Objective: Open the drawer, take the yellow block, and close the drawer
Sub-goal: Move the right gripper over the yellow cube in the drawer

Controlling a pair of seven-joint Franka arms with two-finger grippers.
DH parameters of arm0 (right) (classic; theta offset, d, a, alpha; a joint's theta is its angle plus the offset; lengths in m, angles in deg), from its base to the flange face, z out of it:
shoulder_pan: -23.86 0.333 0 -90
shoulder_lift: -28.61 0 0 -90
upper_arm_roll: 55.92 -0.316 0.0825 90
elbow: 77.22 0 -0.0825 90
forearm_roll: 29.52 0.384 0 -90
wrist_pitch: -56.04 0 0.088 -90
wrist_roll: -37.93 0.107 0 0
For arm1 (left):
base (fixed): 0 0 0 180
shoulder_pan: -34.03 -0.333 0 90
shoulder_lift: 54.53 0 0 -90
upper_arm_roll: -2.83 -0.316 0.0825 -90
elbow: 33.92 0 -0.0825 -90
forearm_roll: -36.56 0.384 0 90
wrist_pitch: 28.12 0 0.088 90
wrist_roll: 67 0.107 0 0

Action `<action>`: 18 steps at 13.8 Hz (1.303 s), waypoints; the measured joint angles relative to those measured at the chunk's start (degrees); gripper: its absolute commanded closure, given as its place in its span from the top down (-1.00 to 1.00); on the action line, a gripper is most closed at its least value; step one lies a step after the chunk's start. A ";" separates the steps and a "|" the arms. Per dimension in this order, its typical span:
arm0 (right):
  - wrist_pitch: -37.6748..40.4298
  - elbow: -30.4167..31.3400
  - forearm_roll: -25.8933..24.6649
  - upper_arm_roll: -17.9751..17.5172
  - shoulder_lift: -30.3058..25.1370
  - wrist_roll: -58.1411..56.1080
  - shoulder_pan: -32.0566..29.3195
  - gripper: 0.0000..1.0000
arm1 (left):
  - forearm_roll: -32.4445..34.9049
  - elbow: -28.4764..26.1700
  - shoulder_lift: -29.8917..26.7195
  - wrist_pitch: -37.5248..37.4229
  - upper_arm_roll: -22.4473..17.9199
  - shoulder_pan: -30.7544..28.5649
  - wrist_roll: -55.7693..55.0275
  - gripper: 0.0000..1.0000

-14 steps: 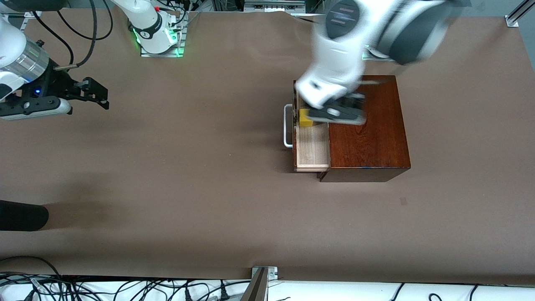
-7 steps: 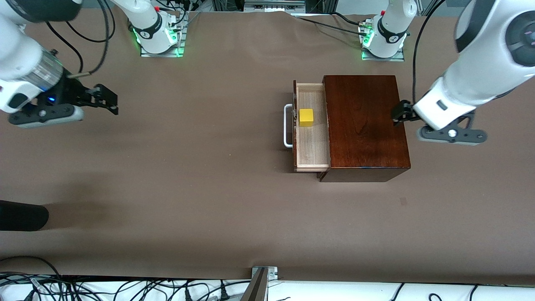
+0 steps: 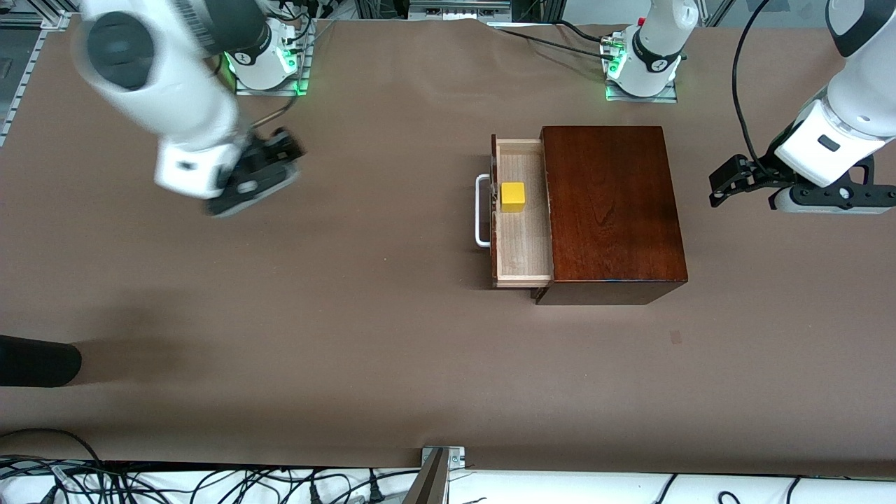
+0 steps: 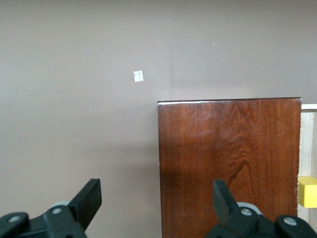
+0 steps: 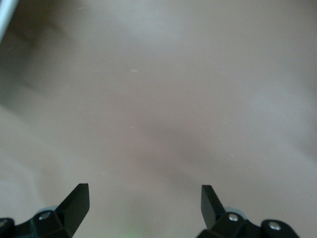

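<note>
The dark reddish-brown wooden box (image 3: pixel 612 210) stands toward the left arm's end of the table. Its drawer (image 3: pixel 521 241) is pulled out, with the white handle (image 3: pixel 481 210) facing the right arm's end. The yellow block (image 3: pixel 512 197) sits in the drawer on the pale wood. My left gripper (image 3: pixel 721 183) is open and empty, up in the air beside the box at the left arm's end. In the left wrist view the gripper (image 4: pixel 156 198) sees the box top (image 4: pixel 228 158) and an edge of the block (image 4: pixel 307 191). My right gripper (image 3: pixel 285 147) is open and empty over bare table, well away from the handle; its wrist view (image 5: pixel 144 198) shows only table.
A black object (image 3: pixel 35 360) lies at the right arm's end, nearer to the front camera. Cables (image 3: pixel 210 483) run along the near edge. The arm bases (image 3: pixel 266 63) (image 3: pixel 640 63) stand along the top. A small white mark (image 4: pixel 138 76) is on the table.
My left gripper pulled away from the drawer, over the box, out to the left arm's end of the table. My right arm swung in toward the drawer. The block stayed in the drawer.
</note>
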 measured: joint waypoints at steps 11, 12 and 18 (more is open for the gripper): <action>-15.56 -20.23 -4.44 0.10 24.73 -6.01 27.88 1.00 | 0.00 -0.24 -0.12 -0.11 0.06 0.32 0.05 1.00; -17.04 -21.52 -4.44 0.13 26.40 -7.63 28.22 1.00 | 0.00 -0.24 -0.12 -0.12 0.14 0.32 0.06 1.00; -22.22 -23.03 -8.18 0.18 31.22 -14.15 30.54 1.00 | 0.00 -0.23 -0.16 -0.11 0.33 0.65 0.06 1.00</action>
